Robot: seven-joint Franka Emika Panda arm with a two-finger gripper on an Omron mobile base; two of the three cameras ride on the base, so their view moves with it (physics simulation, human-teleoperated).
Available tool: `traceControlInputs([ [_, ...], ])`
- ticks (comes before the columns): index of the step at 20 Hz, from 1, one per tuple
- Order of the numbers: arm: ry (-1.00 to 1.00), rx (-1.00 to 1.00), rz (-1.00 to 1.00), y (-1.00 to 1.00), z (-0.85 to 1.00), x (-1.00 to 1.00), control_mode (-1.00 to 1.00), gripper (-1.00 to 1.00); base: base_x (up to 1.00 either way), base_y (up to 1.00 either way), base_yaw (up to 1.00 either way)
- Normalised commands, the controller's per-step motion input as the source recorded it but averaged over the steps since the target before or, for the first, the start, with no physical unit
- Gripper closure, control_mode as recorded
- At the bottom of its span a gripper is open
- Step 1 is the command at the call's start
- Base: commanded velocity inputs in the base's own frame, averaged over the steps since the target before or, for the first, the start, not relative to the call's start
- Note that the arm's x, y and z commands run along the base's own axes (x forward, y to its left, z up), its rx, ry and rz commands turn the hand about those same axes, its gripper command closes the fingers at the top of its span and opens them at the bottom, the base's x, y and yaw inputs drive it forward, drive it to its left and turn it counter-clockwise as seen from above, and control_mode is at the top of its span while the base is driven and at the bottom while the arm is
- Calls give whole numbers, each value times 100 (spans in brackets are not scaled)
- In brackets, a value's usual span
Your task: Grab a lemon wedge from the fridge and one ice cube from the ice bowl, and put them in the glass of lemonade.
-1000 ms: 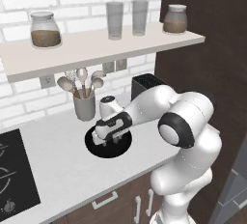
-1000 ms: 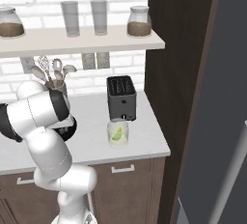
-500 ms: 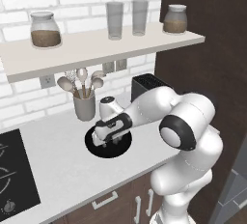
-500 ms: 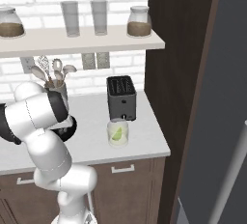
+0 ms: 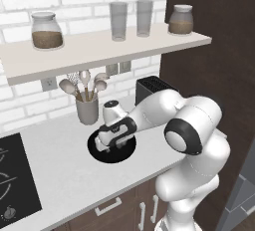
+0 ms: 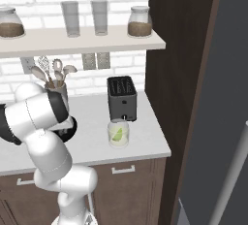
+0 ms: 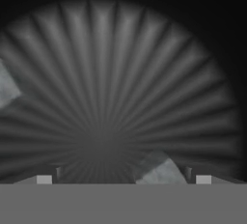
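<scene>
My gripper reaches down into the ice bowl, a wide black dish on the white counter. In the hand view the gripper is open over the ribbed bowl floor. One pale ice cube lies between the fingertips, nearer the right one. A second ice cube sits at the left edge. The glass of lemonade stands in front of the toaster, with a yellow-green lemon wedge inside it. The grey fridge stands at the far right.
A black toaster and a grey utensil cup stand at the back of the counter, close to the bowl. The shelf above carries two jars and two tall glasses. A black stovetop lies to the left.
The hand has sunk slightly lower into the bowl. Nothing else has moved.
</scene>
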Motion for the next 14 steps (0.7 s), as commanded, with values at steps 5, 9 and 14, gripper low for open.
traceControlInputs([
  [5, 0, 0, 0, 0, -27, 0, -100, -100, 0, 0, 0],
  [9, 0, 1, 0, 0, -3, 0, -100, -100, 0, 0, 0],
  [14, 0, 0, 0, 0, -2, 0, -100, 100, 0, 0, 0],
])
